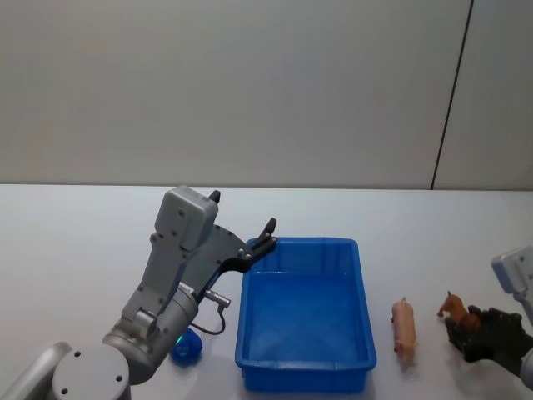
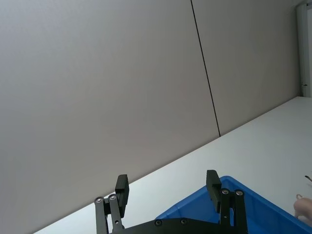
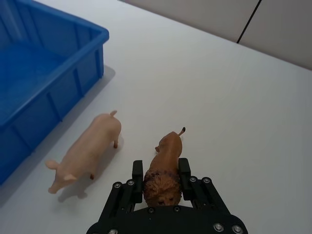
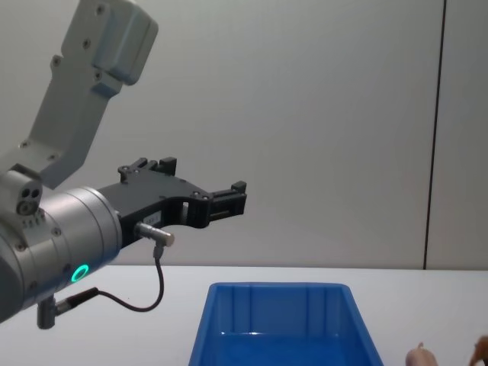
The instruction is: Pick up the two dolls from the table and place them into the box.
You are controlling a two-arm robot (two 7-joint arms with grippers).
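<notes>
Right gripper [image 3: 161, 168] clasps brown doll [image 3: 168, 146], pink doll [image 3: 92, 148] beside box [image 3: 46, 105], left gripper [image 2: 167, 181] aloft.

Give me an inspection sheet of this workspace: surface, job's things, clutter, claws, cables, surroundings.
Surface: flat white tabletop, no marks seen.
Job's things: bright blue rectangular plastic bin, nothing seen inside; pale pink toy pig figurine on the table to its right; reddish-brown toy lion figurine just beyond the pig.
Clutter: dark blue round lump by the bin's near left corner.
Claws: left claw open, raised near the bin's far left corner; right claw shut on the lion's mane.
Cables: black cable looping under the left wrist.
Surroundings: plain grey wall, dark vertical seam.
</notes>
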